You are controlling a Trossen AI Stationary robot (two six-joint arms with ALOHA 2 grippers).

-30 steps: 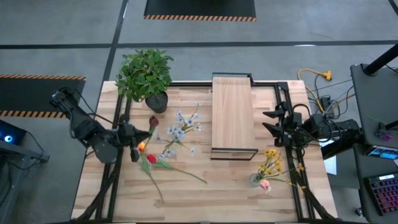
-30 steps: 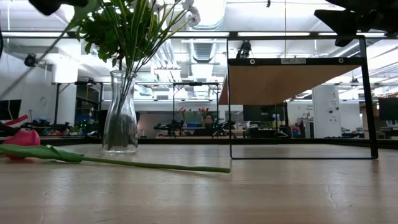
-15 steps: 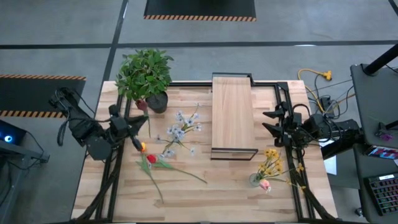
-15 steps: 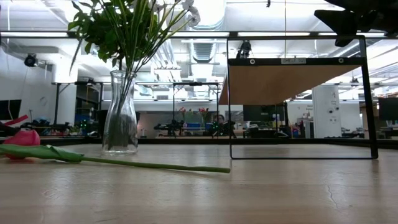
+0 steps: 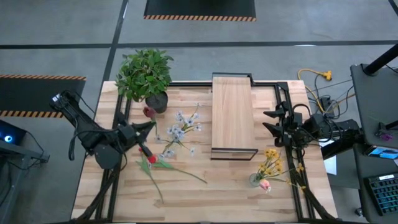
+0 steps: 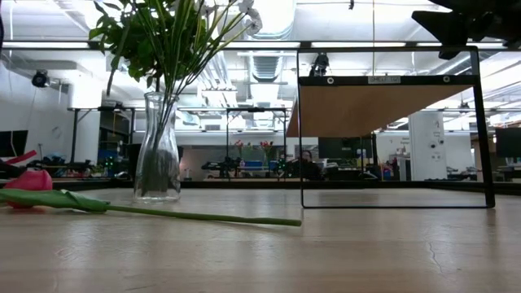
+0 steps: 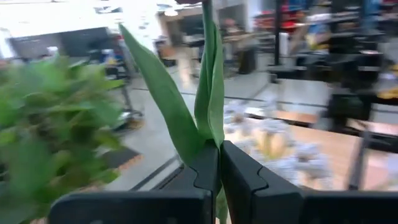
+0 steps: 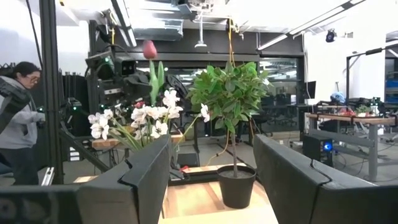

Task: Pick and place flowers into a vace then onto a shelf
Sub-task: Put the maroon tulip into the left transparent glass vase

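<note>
From above, the left gripper (image 5: pixel 151 125) is clamped on a red long-stemmed tulip (image 5: pixel 148 112) at nine o'clock of the clear glass vase of white sprigs (image 5: pixel 179 130); the right gripper (image 5: pixel 266 121), fingers spread and empty, waits at three o'clock of the pale-wood plank shelf (image 5: pixel 232 111). The left wrist view shows the fingers (image 7: pixel 205 174) pinching green leaves (image 7: pixel 205 93). The right wrist view shows the tulip (image 8: pixel 149 50) raised upright above the white blooms.

Left hand (image 5: pixel 151 126), tulip (image 5: pixel 148 112): apparently repositioned.
</note>
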